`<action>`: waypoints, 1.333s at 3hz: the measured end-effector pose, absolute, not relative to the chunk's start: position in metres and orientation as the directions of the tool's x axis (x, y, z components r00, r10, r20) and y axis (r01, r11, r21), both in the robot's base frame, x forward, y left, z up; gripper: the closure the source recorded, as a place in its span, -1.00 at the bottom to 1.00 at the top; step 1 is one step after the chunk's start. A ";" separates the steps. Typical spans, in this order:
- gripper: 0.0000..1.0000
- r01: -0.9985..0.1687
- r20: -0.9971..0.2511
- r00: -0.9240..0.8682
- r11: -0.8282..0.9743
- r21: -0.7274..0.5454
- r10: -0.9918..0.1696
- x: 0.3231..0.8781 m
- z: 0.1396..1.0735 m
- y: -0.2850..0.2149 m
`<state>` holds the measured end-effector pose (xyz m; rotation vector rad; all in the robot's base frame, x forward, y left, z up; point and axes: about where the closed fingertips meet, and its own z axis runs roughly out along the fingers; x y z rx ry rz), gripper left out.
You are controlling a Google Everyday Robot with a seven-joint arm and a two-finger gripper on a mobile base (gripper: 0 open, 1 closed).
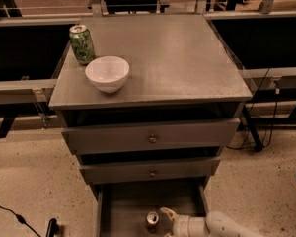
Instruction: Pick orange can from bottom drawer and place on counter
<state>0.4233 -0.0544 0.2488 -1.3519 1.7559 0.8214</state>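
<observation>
The orange can stands upright in the open bottom drawer, near its front, at the bottom edge of the view. My gripper is low in the drawer, directly to the can's right, on a white arm that enters from the lower right. It is open, with one pale fingertip curving toward the can's upper right side; the other finger is mostly cut off by the frame edge. The counter is the grey cabinet top above.
A green patterned can and a white bowl stand at the counter's left side. Two upper drawers with brass knobs are slightly pulled out above the bottom drawer. A black cable lies on the floor at the left.
</observation>
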 end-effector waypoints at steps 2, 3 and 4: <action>-0.16 -0.969 -0.909 -0.068 0.243 -0.038 -0.412 0.443 0.237 -0.045; -0.44 -0.967 -0.914 -0.043 0.247 -0.063 -0.404 0.452 0.236 -0.046; -0.79 -0.971 -0.918 -0.049 0.236 -0.050 -0.394 0.456 0.226 -0.040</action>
